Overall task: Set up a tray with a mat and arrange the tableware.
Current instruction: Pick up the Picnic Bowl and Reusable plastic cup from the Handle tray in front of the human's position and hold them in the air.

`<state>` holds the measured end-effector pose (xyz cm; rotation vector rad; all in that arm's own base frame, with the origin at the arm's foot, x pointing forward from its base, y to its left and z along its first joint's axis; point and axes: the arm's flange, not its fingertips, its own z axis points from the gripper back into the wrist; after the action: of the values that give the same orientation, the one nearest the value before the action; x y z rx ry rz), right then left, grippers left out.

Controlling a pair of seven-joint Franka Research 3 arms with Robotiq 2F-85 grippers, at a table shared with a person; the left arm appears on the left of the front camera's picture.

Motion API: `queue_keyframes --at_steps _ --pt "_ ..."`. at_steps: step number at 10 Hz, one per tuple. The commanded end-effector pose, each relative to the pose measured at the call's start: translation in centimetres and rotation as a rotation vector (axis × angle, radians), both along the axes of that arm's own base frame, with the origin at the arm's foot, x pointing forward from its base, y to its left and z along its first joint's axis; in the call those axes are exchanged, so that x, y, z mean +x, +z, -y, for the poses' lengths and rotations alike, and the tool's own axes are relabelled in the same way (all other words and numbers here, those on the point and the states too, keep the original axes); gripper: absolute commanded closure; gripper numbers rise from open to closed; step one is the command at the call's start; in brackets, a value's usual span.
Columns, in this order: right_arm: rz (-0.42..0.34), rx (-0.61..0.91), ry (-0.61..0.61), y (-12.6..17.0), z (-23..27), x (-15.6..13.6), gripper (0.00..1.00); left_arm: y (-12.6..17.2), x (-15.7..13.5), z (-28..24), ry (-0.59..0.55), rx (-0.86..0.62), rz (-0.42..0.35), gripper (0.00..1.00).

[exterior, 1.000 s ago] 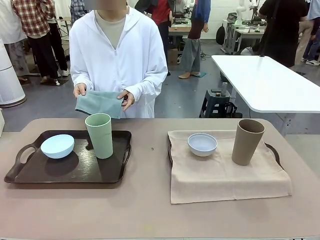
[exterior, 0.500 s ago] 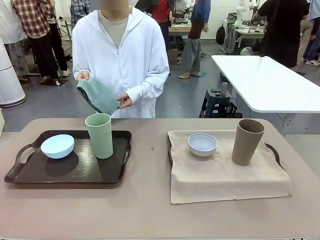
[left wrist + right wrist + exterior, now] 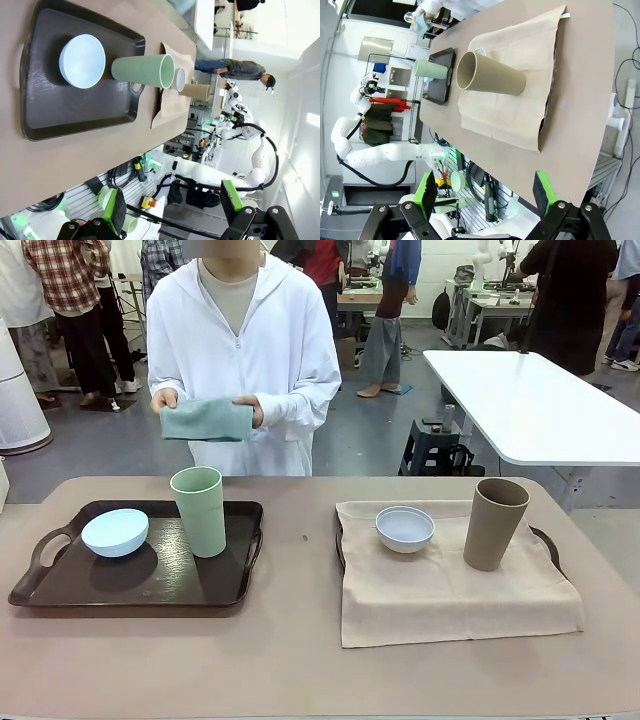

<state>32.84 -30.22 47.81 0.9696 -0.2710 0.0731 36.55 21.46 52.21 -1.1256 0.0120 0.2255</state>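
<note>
On the left, a dark tray (image 3: 60,585) holds a light blue bowl (image 3: 115,532) and an upright pale green tumbler (image 3: 199,510). A beige mat (image 3: 440,595) covers the right tray (image 3: 548,542), and a white bowl (image 3: 405,528) and a tan tumbler (image 3: 494,523) stand on it. The person across the table holds a folded teal cloth (image 3: 207,420) in both hands at chest height. My left gripper (image 3: 172,205) is open, hanging off the table's near side, with the dark tray (image 3: 50,115) and green tumbler (image 3: 142,71) ahead. The right gripper (image 3: 485,192) is open too, facing the tan tumbler (image 3: 490,75) and mat (image 3: 510,120).
A bare strip of brown tabletop (image 3: 300,570) separates the two trays, and more bare surface runs along the near edge. A white table (image 3: 530,400) stands behind on the right, and people move about in the background.
The person has raised the teal cloth from waist height and folded it into a narrower band. The tableware, trays and both grippers are where they were.
</note>
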Motion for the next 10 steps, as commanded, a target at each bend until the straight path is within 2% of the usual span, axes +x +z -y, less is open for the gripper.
queue_keyframes --at_steps 1,3,6,8,10 --pt "0.045 -0.048 0.027 0.8 -1.4 1.2 0.0 0.8 1.0 -0.3 -0.042 0.019 0.004 0.0" --pt "0.123 -0.134 0.11 3.4 -5.8 4.0 0.0 3.4 1.9 2.0 -0.083 0.18 0.004 0.0" --pt "0.283 -0.264 0.251 6.4 -16.1 5.7 0.0 5.7 2.3 6.7 -0.126 0.439 -0.042 0.0" --pt "0.419 -0.298 0.367 6.8 -23.8 6.1 0.0 6.7 2.8 10.0 -0.12 0.545 -0.12 0.0" --pt "0.521 -0.287 0.487 5.4 -31.9 6.4 0.0 7.1 3.7 13.2 -0.068 0.686 -0.165 0.0"
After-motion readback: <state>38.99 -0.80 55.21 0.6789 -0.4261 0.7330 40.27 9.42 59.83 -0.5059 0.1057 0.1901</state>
